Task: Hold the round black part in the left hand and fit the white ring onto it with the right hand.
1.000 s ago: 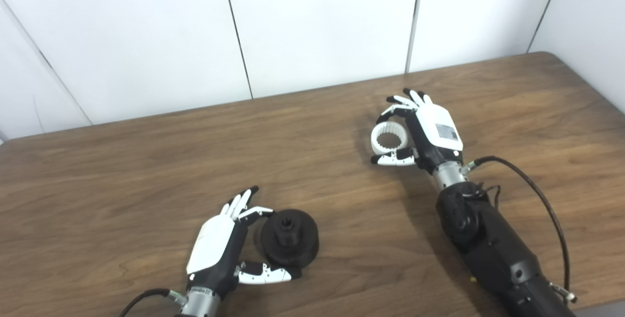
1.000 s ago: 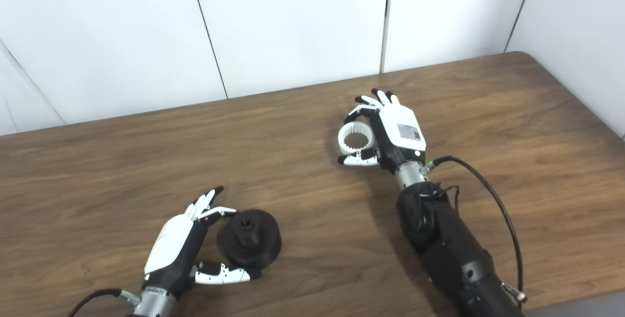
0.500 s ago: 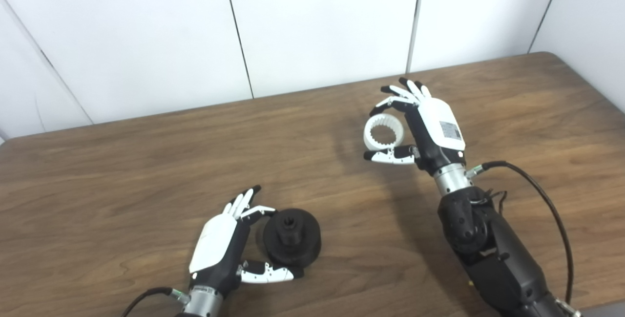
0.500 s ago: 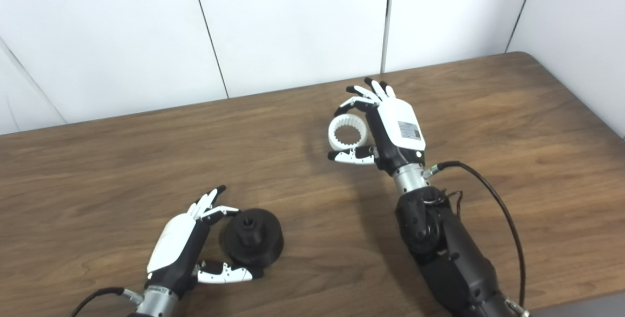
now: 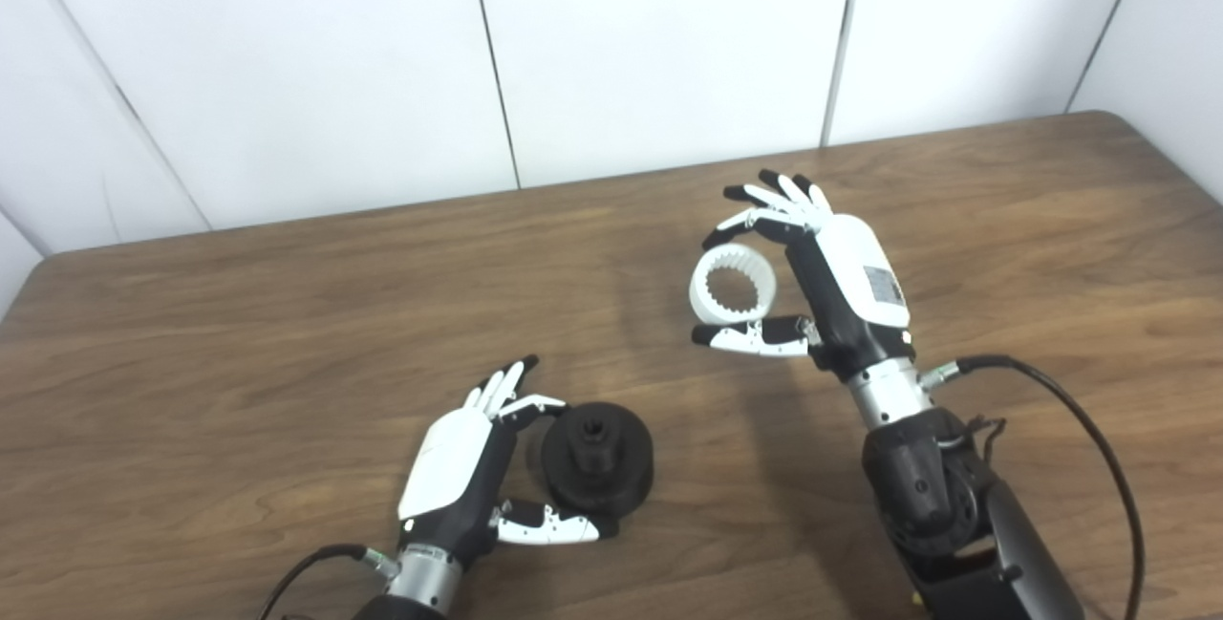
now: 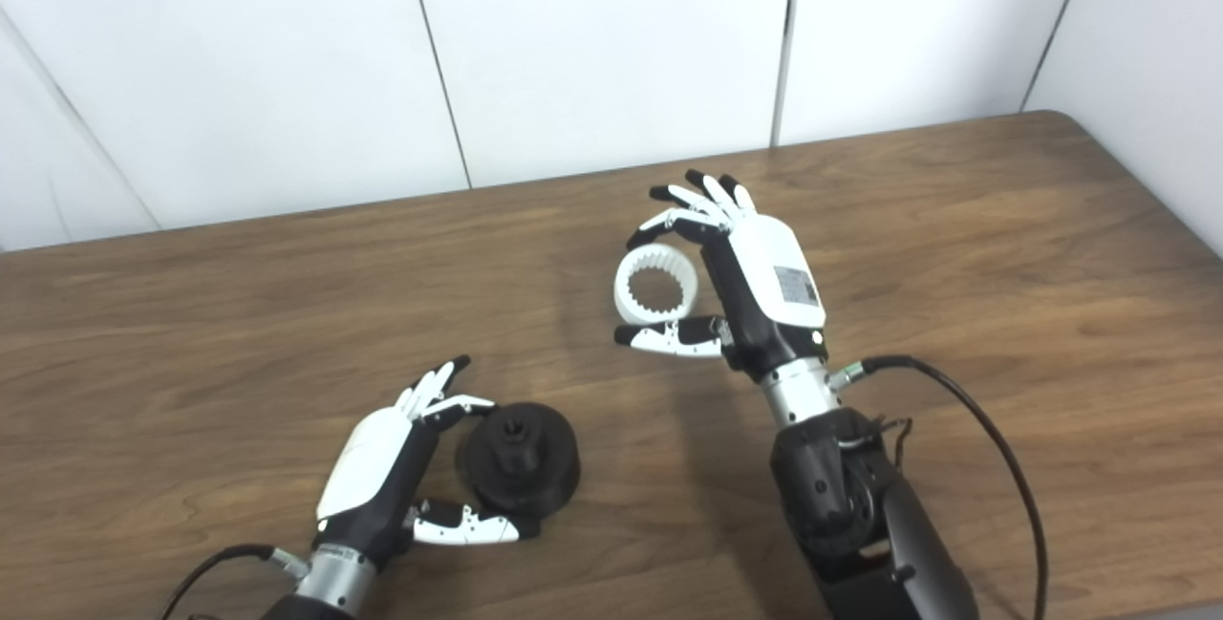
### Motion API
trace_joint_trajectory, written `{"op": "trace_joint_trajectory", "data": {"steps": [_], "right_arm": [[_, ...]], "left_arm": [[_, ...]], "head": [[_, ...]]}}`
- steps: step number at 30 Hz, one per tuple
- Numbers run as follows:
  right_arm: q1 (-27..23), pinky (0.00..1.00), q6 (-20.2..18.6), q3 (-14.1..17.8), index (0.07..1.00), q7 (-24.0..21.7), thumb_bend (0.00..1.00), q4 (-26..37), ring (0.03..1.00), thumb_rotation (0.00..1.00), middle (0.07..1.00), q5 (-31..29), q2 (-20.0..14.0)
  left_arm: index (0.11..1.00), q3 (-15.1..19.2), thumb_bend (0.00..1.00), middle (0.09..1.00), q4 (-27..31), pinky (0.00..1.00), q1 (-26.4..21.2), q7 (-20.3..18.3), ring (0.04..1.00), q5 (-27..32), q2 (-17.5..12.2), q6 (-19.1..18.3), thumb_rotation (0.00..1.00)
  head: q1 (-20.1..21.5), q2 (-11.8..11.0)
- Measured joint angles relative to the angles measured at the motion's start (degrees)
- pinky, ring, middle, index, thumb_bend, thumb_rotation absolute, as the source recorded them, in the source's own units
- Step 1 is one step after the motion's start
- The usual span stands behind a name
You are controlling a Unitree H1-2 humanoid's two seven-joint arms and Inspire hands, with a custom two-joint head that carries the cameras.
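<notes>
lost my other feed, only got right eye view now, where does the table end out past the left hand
Observer: The left eye view shows what yours cuts off: the table has a rounded far left corner, well to the left of and beyond the left hand, which has its thumb and a finger on the round black part.
Operator: anything past that corner
Observer: A white wall panel stands right behind it. From the corner, the table's left edge slants down to the picture's left border.
</notes>
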State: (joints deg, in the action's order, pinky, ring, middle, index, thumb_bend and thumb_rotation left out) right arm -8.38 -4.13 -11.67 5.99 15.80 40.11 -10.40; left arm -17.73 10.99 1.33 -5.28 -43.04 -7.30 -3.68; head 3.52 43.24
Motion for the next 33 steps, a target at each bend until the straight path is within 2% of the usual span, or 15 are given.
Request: {"op": "trace_joint_trajectory", "data": {"steps": [18, 33], "right_arm": [[3.2, 1.0, 1.2, -4.1, 0.482, -5.6, 0.52, 3.5, 0.955, 0.14, 0.84, -0.5, 0.8], [4.9, 1.0, 4.4, -6.7, 0.483, -6.0, 0.52, 3.7, 0.954, 0.14, 0.845, -0.6, 2.5]], "left_arm": [[0.64, -0.6, 0.98, 1.0, -0.5, 1.0, -0.4, 0.5, 1.0, -2.3, 2.1, -0.7, 0.34], [0.641, -0.8, 0.97, 1.0, -0.5, 1.0, -0.5, 0.5, 1.0, -2.3, 2.8, -1.9, 0.32]], "head": [[-4.3, 0.9], [-5.9, 1.8]]}}
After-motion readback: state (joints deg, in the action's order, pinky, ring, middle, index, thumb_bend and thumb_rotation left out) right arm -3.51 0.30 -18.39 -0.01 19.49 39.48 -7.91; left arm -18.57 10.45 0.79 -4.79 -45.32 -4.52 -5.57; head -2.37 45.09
